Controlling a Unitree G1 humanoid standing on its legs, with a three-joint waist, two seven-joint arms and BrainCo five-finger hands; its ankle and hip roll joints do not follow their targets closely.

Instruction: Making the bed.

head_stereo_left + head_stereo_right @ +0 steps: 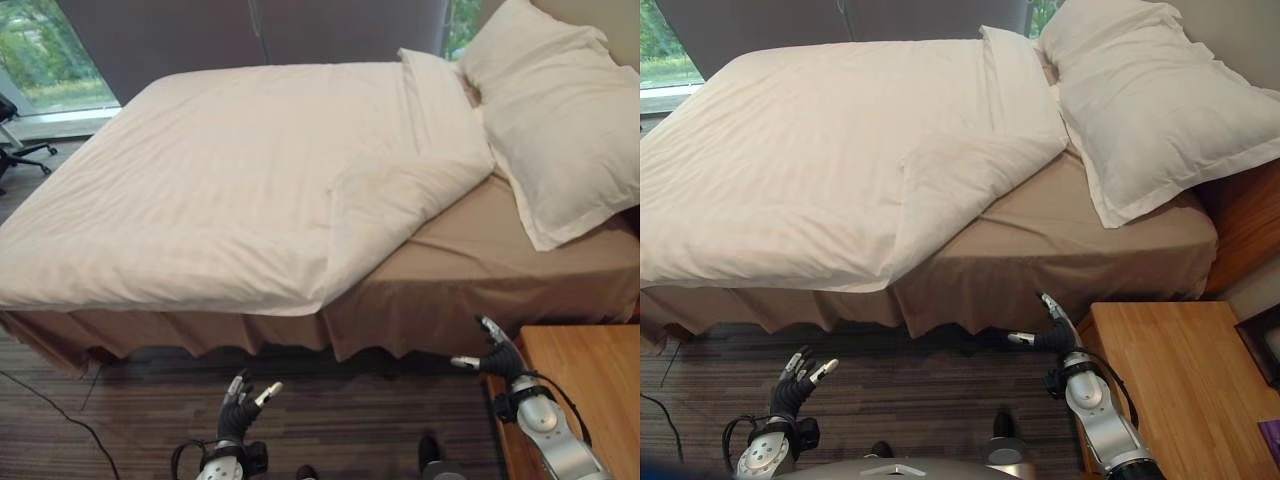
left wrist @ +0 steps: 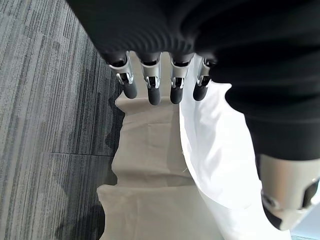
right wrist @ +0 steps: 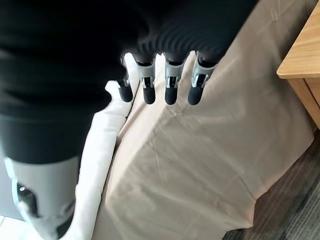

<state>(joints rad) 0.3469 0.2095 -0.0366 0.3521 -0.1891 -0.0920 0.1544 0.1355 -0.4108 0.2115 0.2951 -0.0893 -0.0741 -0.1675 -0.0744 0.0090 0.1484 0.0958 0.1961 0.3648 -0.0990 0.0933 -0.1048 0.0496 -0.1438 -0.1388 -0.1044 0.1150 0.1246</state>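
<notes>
A cream duvet (image 1: 220, 180) covers most of the bed, its near corner folded back so the tan sheet (image 1: 480, 250) shows at the head end. A tan bed skirt (image 1: 400, 310) hangs along the near side. One cream pillow lies at the head, on the right. My left hand (image 1: 240, 410) hovers open above the floor, short of the bed's edge, holding nothing. My right hand (image 1: 497, 358) is open too, fingers straight, near the skirt beside the nightstand. In the right wrist view its fingers (image 3: 170, 90) point at the sheet (image 3: 200, 160) and the duvet edge (image 3: 100, 150).
A wooden nightstand (image 1: 590, 390) stands close by my right arm. Striped grey carpet (image 1: 130, 420) runs along the bed's near side. A dark curtain (image 1: 200, 40) and a window (image 1: 40, 50) lie beyond the bed, with an office chair (image 1: 15, 150) at far left.
</notes>
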